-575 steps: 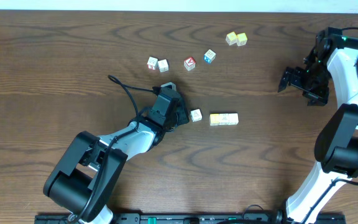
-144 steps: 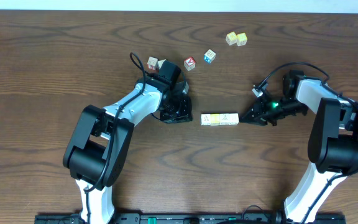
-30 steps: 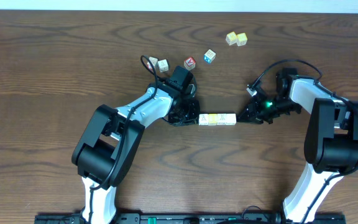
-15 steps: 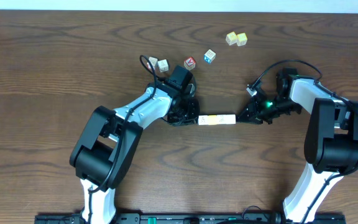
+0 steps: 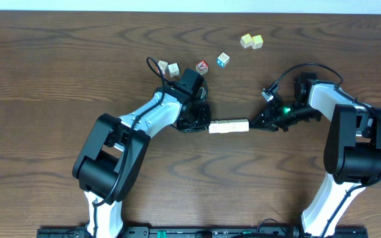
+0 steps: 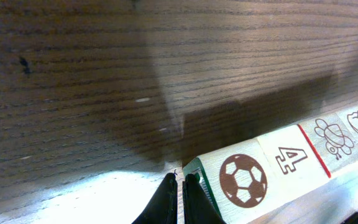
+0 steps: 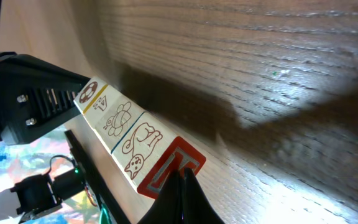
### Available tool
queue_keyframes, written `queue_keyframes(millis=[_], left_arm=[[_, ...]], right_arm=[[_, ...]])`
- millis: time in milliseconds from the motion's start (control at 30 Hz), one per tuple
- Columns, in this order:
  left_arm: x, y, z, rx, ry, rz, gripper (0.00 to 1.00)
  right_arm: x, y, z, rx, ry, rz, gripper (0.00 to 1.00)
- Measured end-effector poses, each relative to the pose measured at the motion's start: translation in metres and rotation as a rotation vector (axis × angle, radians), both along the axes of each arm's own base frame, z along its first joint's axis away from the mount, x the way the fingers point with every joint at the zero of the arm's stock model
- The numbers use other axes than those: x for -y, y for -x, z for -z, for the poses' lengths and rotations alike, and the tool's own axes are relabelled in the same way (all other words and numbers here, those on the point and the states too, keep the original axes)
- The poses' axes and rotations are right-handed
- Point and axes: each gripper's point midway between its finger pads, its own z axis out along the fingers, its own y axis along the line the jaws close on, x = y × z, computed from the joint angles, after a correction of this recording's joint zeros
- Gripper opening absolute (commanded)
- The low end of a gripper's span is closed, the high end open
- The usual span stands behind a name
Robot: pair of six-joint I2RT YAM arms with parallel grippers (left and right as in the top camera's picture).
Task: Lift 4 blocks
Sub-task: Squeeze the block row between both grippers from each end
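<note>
I clamp the row of four small wooden picture cubes, frame centre, endwise between left gripper and right gripper, both pressed together; shadows suggest a slight lift, more remaining.

We find both ends of the row of four blocks blocked: the left jaws press on its left end and the right jaws on its right (each pair closed to a point). Its long sides are free, with bare desk on the near side. Beyond it, the red cube and blue cube lie well apart from the row. The left arm bars the near-left approach, and its cable loops beside two whitish cubes.
</note>
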Motion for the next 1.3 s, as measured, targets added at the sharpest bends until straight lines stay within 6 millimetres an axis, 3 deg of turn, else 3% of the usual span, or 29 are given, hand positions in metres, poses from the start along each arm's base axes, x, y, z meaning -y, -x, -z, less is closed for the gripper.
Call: queue_keyframes(millis=[467, 767, 1300], left_arm=[[-0.003, 0.003, -0.001, -0.011, -0.009, -0.001, 0.07], [-0.002, -0.003, -0.029, 0.056, 0.015, -0.006, 0.07], [-0.006, -0.001, -0.028, 0.042, 0.000, -0.011, 0.07]], right_arm=[[-0.003, 0.000, -0.003, -0.009, -0.022, 0.007, 0.01], [-0.001, 0.000, -0.003, -0.021, -0.021, 0.019, 0.01], [-0.006, 0.005, -0.010, -0.057, -0.059, 0.027, 0.01]])
